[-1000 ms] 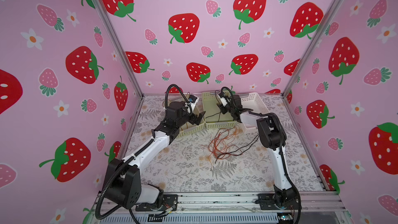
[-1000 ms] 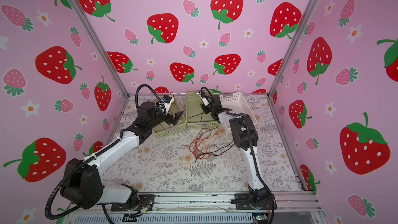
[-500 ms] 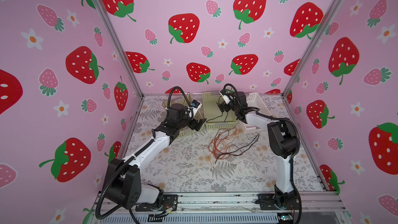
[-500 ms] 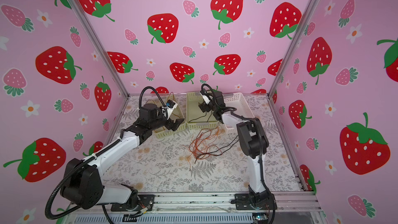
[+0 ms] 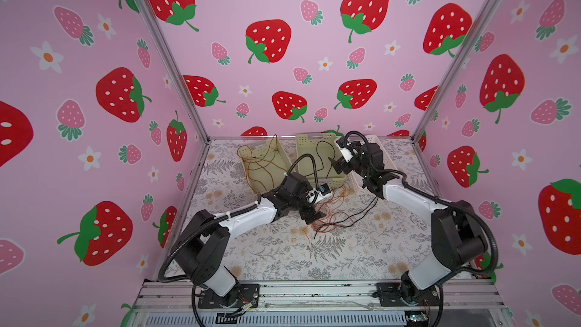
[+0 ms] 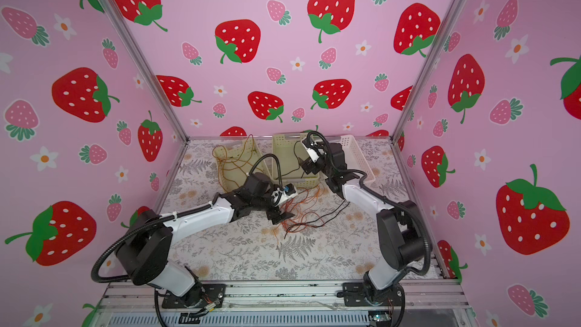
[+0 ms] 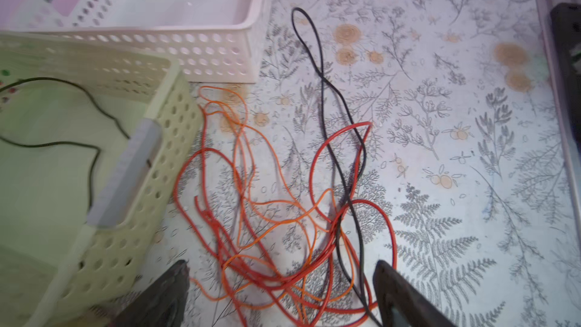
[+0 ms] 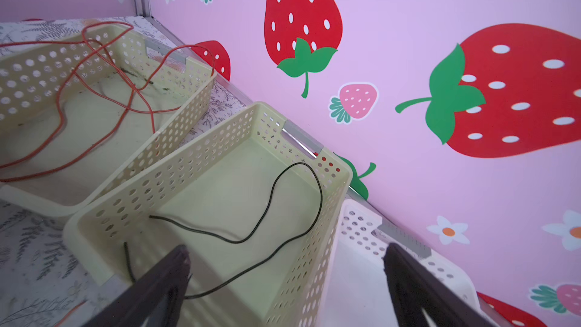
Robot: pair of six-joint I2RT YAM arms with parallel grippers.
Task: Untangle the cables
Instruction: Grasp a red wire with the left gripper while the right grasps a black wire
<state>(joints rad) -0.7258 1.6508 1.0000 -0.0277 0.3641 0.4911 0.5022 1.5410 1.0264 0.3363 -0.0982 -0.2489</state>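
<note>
Pink strawberry-print walls [image 5: 283, 11] close in a fern-patterned table cover [image 5: 283, 256]. In both top views three perforated baskets stand in a row at the back. A cream basket [image 5: 248, 155] holds loops of orange-brown cable [image 5: 267, 165], with one strand arching above its rim. Just beside it a green basket [image 5: 315, 136] holds a black cable [image 5: 317, 158]. A white basket [image 6: 358, 152] is half hidden behind the right arm. The tangle of cables [image 5: 336, 215] (red, orange and black together) lies on the cover just in front of the green basket. The left gripper [image 5: 314, 217] sits low at the tangle's left edge, and the right gripper [image 5: 335, 165] hangs over the green basket's right side.

From the left wrist, the left gripper [image 7: 283, 294] has its fingers spread wide to either side of the tangle's near end, pinching nothing. A corner of the green basket stands just beside the wires. One black strand runs out of the heap and loops near the white basket's wall.

From the right wrist, the right gripper [image 8: 289, 290] is also spread wide and holds nothing. One finger is over the green basket, the other over the white one. The black cable curls across the green basket's floor.
</note>
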